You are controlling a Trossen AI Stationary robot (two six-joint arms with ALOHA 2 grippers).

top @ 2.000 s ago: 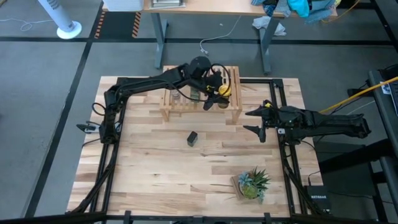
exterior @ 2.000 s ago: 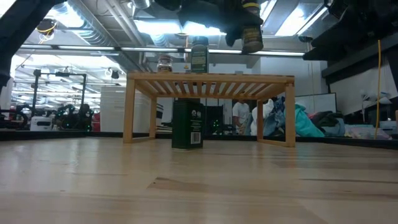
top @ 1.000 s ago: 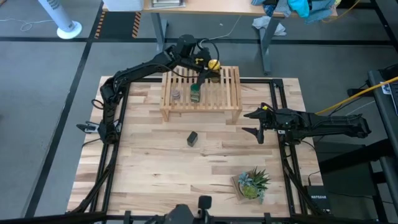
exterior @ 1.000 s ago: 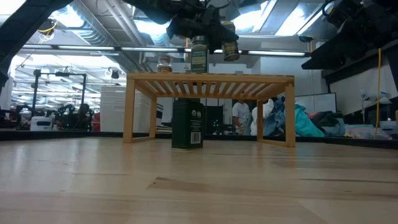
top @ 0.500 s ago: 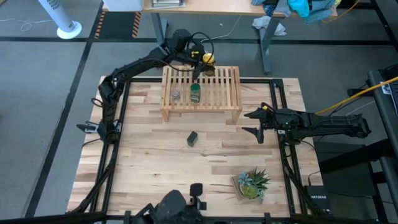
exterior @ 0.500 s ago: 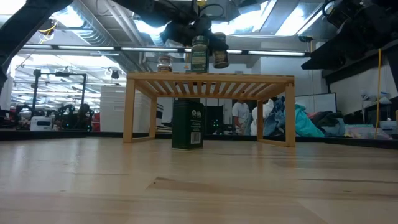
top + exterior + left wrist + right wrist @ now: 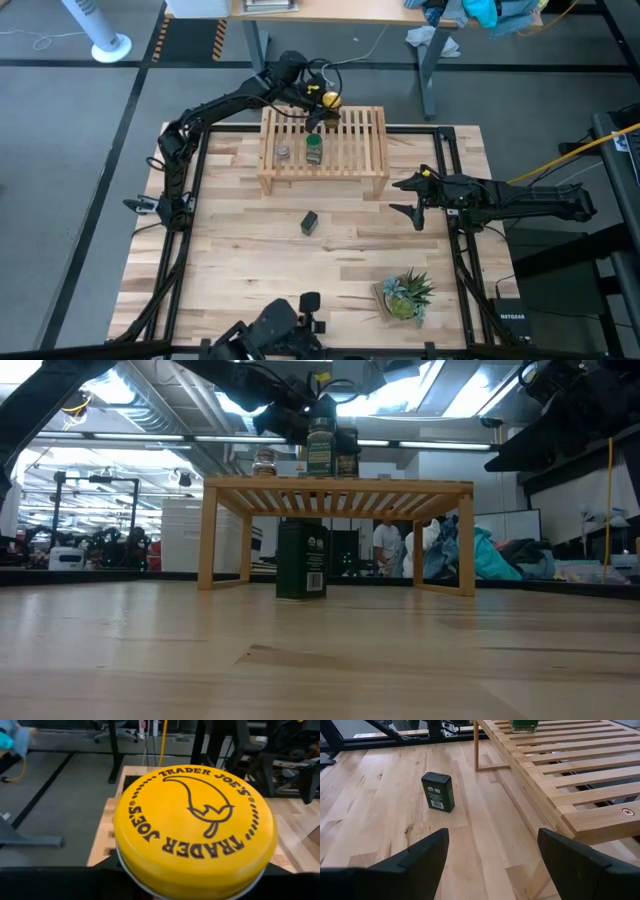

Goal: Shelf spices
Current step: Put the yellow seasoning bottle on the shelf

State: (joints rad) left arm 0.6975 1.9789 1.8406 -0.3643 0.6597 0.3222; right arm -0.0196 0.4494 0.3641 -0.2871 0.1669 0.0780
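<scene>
My left gripper point(image 7: 325, 103) is shut on the yellow-lidded jar point(image 7: 330, 98) over the far edge of the light-wood shelf point(image 7: 345, 150). In the low view this jar point(image 7: 346, 458) stands just right of the green-lidded jar point(image 7: 320, 448), its base level with the shelf's slats. The tiny grey-topped jar point(image 7: 264, 463) and the green-lidded jar point(image 7: 314, 148) stand on the slats. The black tin point(image 7: 309, 222) stands upright on the table in front of the shelf. My right gripper point(image 7: 408, 196) hangs open right of the shelf, touching nothing. My left gripper holds the yellow-lidded jar by its body under the lid point(image 7: 195, 825), which fills the wrist view and hides the fingers. It comes from the table's far left, slanting down. The jar is upright; whether its base rests on the slats I cannot tell.
A small potted plant point(image 7: 405, 295) stands near the table's near right corner. A dark shape, perhaps a person, shows at the near edge point(image 7: 272, 335). In the right wrist view the tin point(image 7: 438, 792) stands on bare wood left of the shelf's leg point(image 7: 476, 750).
My left gripper has carried the yellow-lidded jar toward the table's far edge and a little left, at about the same height, beside the green-lidded jar. It has stayed shut on the jar. The right arm has kept still.
</scene>
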